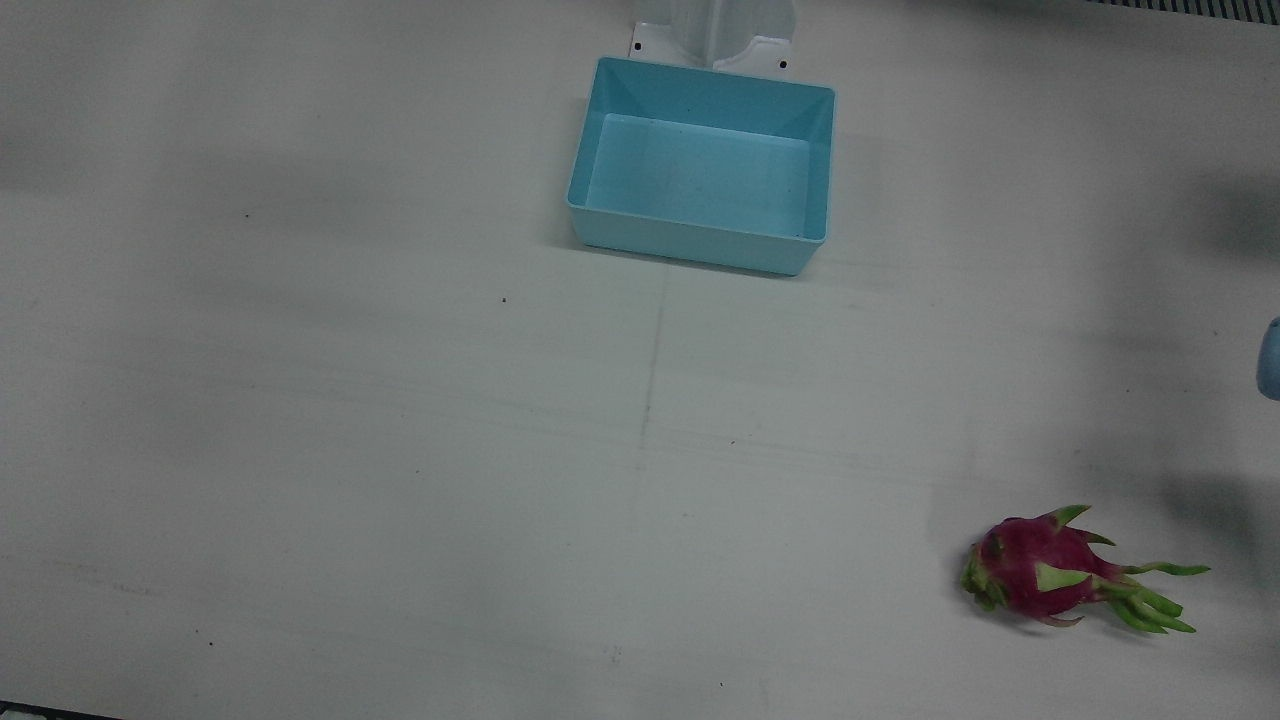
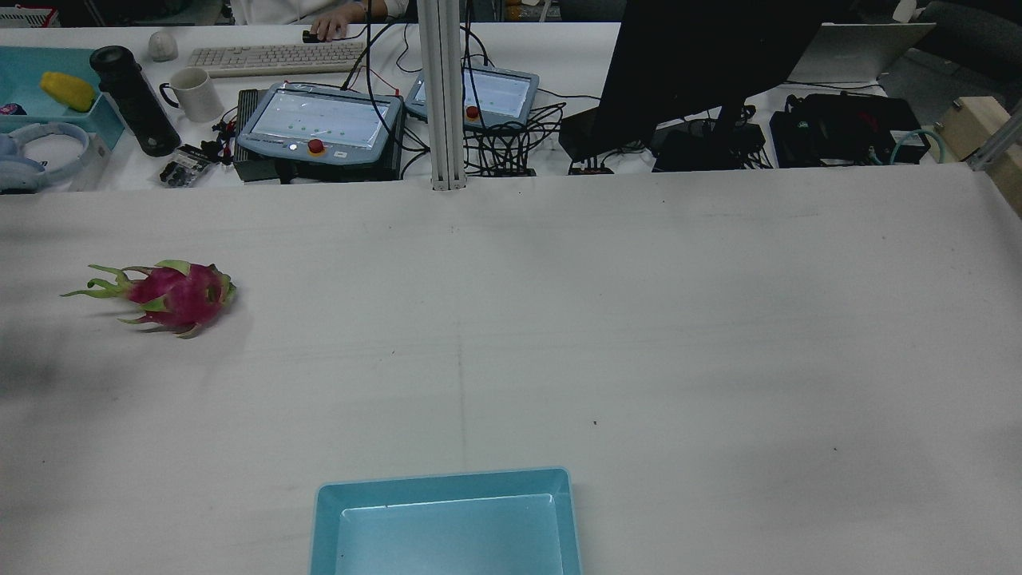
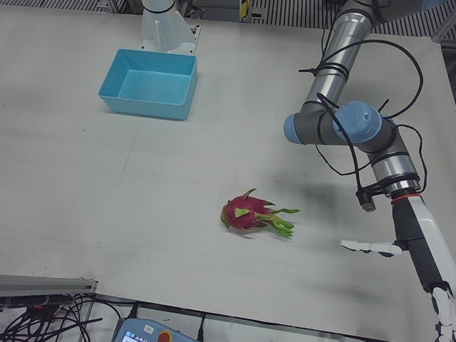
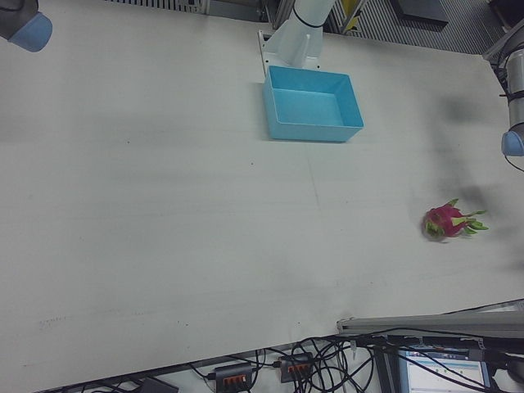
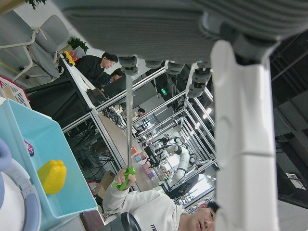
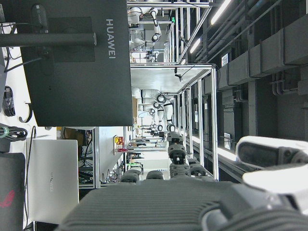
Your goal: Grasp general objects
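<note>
Dragon fruit (image 3: 247, 215), lying on its side on the tabletop (image 3: 142, 185), centre of the left-front view; blue bin (image 3: 149, 83) upper left, empty. Left hand (image 3: 420, 249), lower right: fingers spread, holding nothing. Right hand (image 6: 192, 202): open, holding nothing. Risk: rounded fruit may roll from a glancing touch; soft leafy tips give poor purchase. Legible: "HUAWEI" on monitor (image 6: 72, 62).

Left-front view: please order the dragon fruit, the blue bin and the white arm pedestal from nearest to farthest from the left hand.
1. Dragon fruit, on the table to the view's left of the left hand.
2. Blue bin, far across the table, upper left.
3. White arm pedestal, just behind the bin at the top edge.
</note>
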